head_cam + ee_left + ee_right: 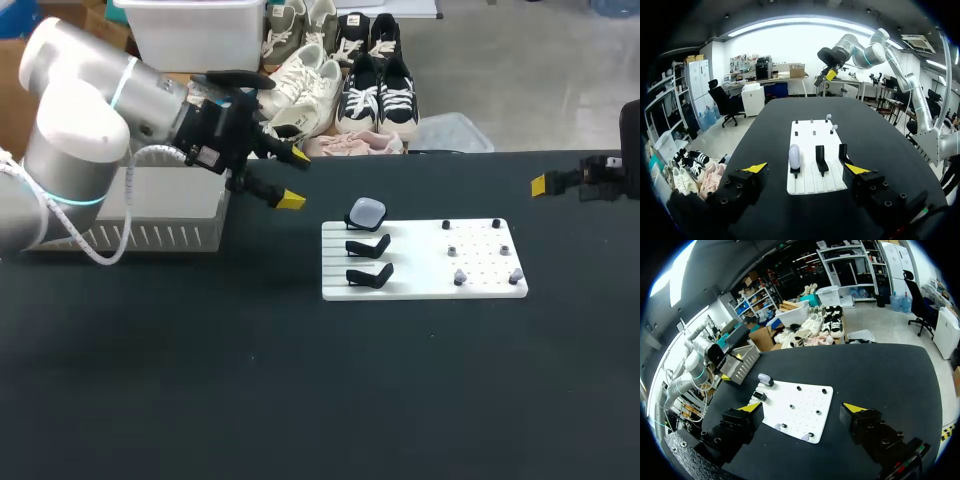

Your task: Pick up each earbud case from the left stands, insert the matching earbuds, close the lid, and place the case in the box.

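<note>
Earbud case (366,211), pale and apparently closed, sat at the back of a row of three stands (369,245) while the left gripper (293,178) hung above the counter (300,400) with its yellow-tipped fingers spread wide and nothing between them. That gripper was between the box (160,235), a white slotted basket at the counter's left rear, and the white board (420,262) that carried the stands. It was near the case but not touching it. The two black stands nearer the robot stood bare. On the board's right half, only the front pair of pegs (497,223) appeared to carry earbuds (459,277), and the four pegs behind them looked vacant. The right gripper (803,407) was out at the counter's right side, well apart from the board, its fingers likewise spread and empty. Judging by the bare stands and pegs, two of the three cases seemed to have been dealt with, though the box's inside could not be seen from any view to confirm it. The last case had yet to be lifted, opened, loaded with the final pair of earbuds, closed and set in the box.
</note>
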You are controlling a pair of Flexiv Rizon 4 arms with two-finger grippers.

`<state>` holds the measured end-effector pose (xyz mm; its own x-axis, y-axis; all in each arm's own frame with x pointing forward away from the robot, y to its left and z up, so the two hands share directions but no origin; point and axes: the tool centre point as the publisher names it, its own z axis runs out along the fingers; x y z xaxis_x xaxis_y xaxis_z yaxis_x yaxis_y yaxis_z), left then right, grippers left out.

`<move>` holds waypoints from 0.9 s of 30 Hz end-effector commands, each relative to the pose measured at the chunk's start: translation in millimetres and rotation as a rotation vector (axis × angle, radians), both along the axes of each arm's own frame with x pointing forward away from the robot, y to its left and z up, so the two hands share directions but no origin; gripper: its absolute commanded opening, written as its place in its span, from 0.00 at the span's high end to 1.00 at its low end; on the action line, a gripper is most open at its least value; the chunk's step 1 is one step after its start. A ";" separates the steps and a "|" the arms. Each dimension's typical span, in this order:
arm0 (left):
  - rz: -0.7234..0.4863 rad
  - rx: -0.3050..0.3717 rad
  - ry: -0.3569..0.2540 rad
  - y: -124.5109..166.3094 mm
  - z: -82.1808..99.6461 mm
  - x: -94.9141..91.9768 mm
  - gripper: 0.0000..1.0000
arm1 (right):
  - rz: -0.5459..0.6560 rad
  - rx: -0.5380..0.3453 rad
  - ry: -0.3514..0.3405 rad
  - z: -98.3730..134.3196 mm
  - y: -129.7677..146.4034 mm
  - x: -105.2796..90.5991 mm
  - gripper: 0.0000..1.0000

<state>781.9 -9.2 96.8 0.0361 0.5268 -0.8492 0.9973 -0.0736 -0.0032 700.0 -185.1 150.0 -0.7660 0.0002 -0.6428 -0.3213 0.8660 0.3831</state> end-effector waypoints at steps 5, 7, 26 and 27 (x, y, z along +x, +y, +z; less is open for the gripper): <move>-0.015 -0.007 0.024 -24.5 -17.1 19.3 0.00 | 0.000 0.000 0.000 0.0 0.0 0.0 0.00; -0.009 -0.002 0.033 -28.6 -21.9 22.9 0.00 | 0.000 0.000 0.000 0.0 0.0 0.0 0.00; 0.044 0.003 0.112 -39.7 -46.0 2.8 0.00 | 0.000 0.000 0.000 0.0 0.0 0.0 0.00; 0.048 0.001 0.114 -41.2 -46.2 2.3 0.00 | 0.000 0.000 0.000 0.0 0.0 0.0 0.00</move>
